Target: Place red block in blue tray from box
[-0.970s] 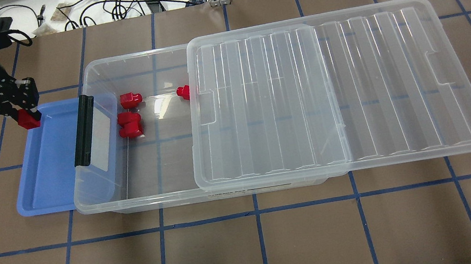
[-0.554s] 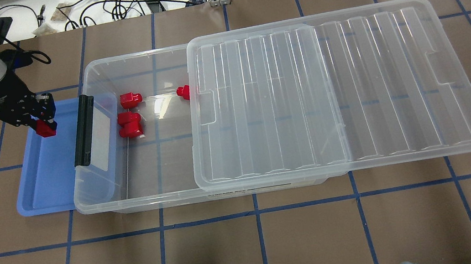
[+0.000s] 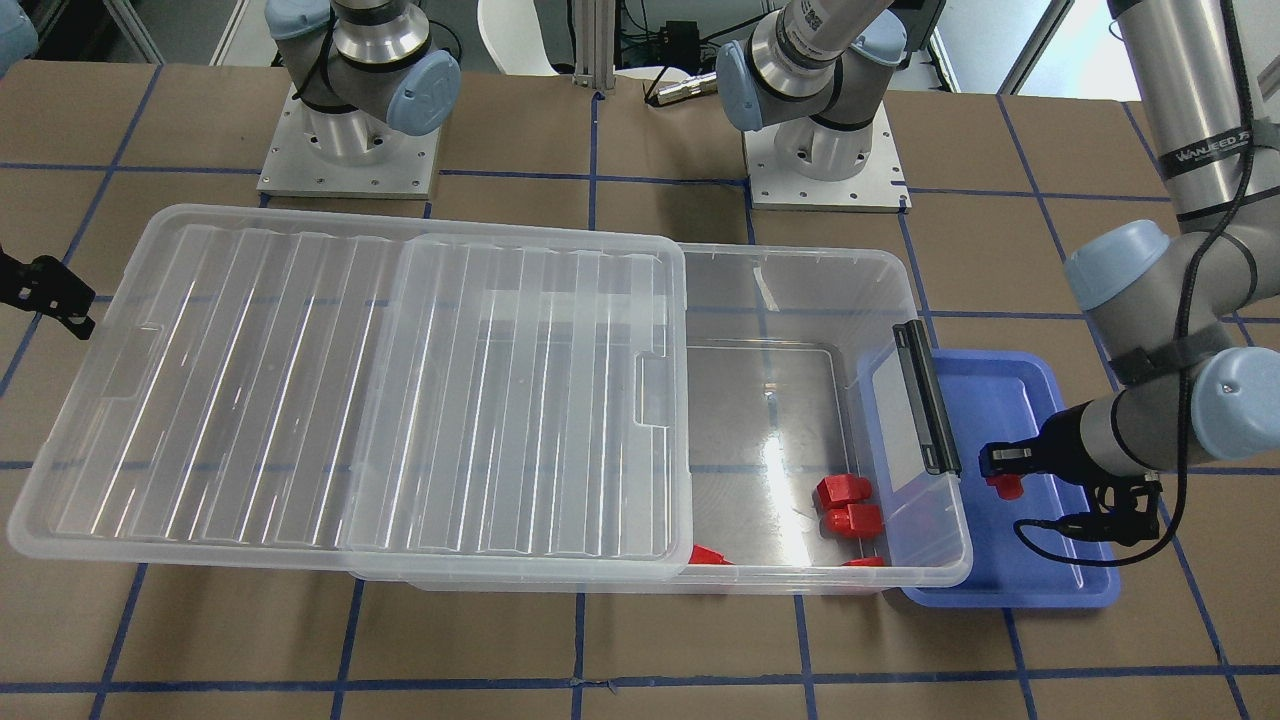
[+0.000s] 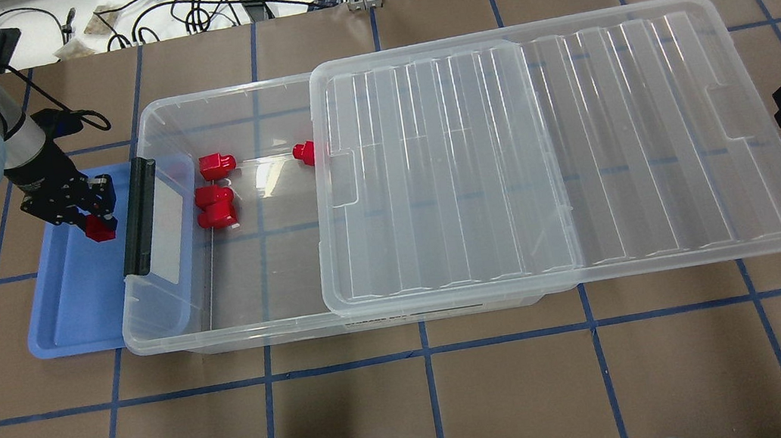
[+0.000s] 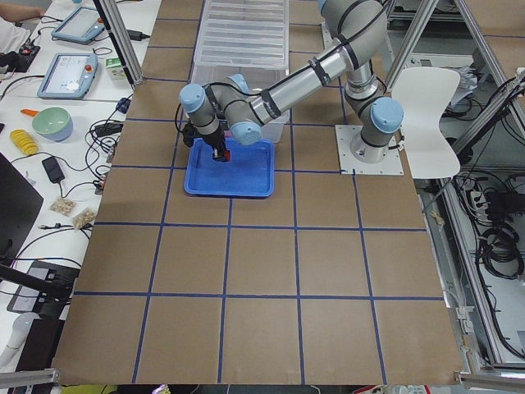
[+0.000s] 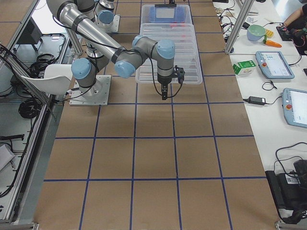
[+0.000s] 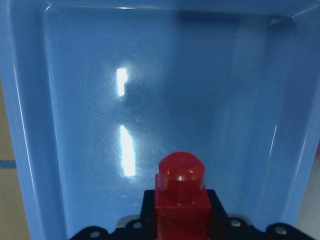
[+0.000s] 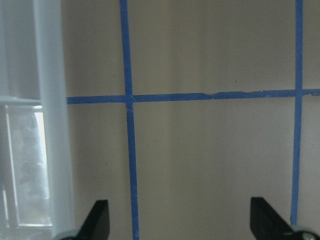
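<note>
At the end of the half-lidded box [image 4: 220, 94], the left claw [image 4: 96, 220] had swung in from the outer rim of the blue tray [image 4: 76, 294] within a second, while the right claw [image 8: 182, 217] came down spread. The red block [image 4: 101, 229] stayed pinched just above the tray floor, so release seemed next.

Bright even overhead light, white glare streaks on the blue tray [image 7: 75, 125], soft blur in wrist views
</note>
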{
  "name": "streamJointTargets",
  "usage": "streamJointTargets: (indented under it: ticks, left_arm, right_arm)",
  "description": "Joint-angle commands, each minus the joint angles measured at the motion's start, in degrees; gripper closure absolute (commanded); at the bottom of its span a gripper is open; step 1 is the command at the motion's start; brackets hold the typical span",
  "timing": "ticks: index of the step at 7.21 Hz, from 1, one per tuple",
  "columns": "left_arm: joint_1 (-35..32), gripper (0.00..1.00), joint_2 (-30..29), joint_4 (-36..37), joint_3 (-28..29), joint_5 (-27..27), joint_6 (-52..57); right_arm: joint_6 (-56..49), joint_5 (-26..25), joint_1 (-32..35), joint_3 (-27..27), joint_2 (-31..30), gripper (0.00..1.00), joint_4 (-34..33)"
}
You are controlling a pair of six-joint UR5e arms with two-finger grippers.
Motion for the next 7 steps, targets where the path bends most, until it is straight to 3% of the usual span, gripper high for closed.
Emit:
streamJointTargets:
  ticks: [1,3,4,5,6,7]
  left_arm:
    - [0.0,1.0,-2.3,1.0,0.0,0.1,0.1]
    - [0.0,1.0,-4.4,3.5,-0.1,2.8,0.1]
    - [0.0,0.7,-4.9,3.5,-0.1,2.8,0.1]
    - [0.0,0.65,-5.2,3.4,-0.2,2.7,0.1]
    - [0.0,0.01,-5.2,3.3,-0.4,2.6,0.0]
    - [-0.1,0.0,-4.1,2.2,-0.5,2.8,0.0]
  right_arm:
    - [2.8,0.2,3.2,0.1,0.1,0.0,-0.2]
    - [5.4,1.2,5.1,0.3,0.1,0.0,-0.3]
    - [9.1,1.3,8.3,0.6,0.2,0.0,-2.1]
    - [11.2,1.1,11.0,1.4,0.5,0.0,-3.4]
    - [14.5,1.0,13.2,1.5,0.8,0.0,-4.8]
    - [17.1,0.7,15.6,1.4,1.0,0.0,-5.3]
